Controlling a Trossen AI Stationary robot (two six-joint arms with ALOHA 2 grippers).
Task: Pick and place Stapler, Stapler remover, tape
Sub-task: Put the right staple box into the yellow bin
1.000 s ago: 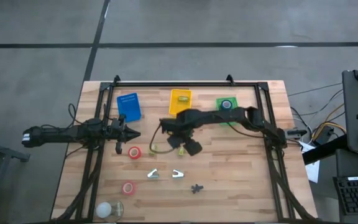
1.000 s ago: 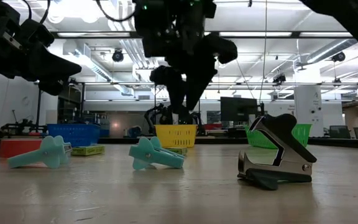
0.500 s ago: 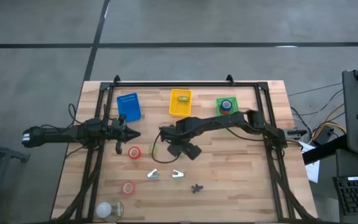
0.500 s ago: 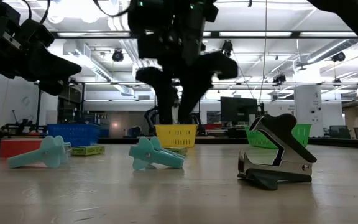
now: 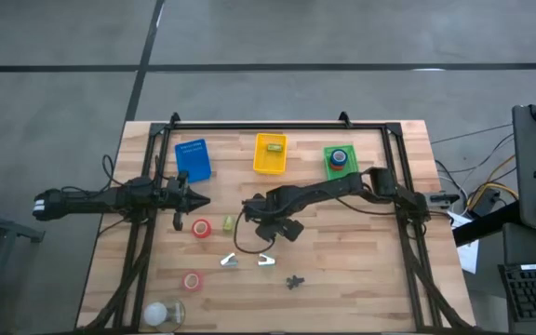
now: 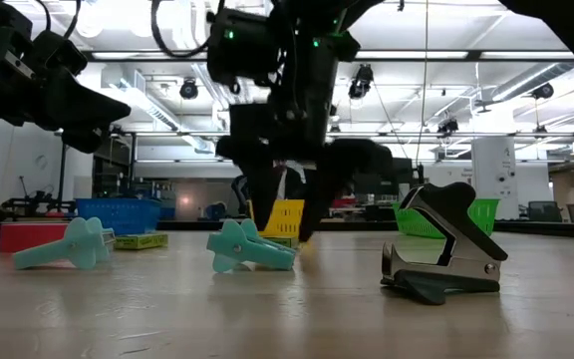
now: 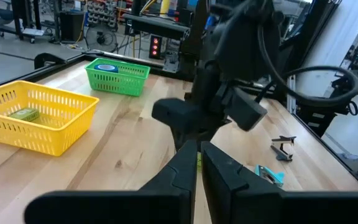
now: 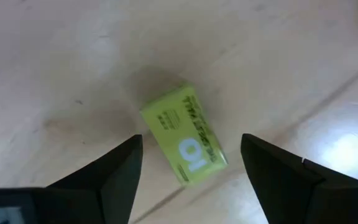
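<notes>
The right gripper (image 8: 188,171) hangs wide open over the yellow-green box (image 8: 184,134), which lies askew and might slip aside.

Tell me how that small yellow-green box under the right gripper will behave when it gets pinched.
The yellow-green box looks flat-sided and lies flat, so it probably won't roll. It seems small and likely light, so one finger of the open right gripper touching first may skid or twist it on the smooth wood table.
</notes>
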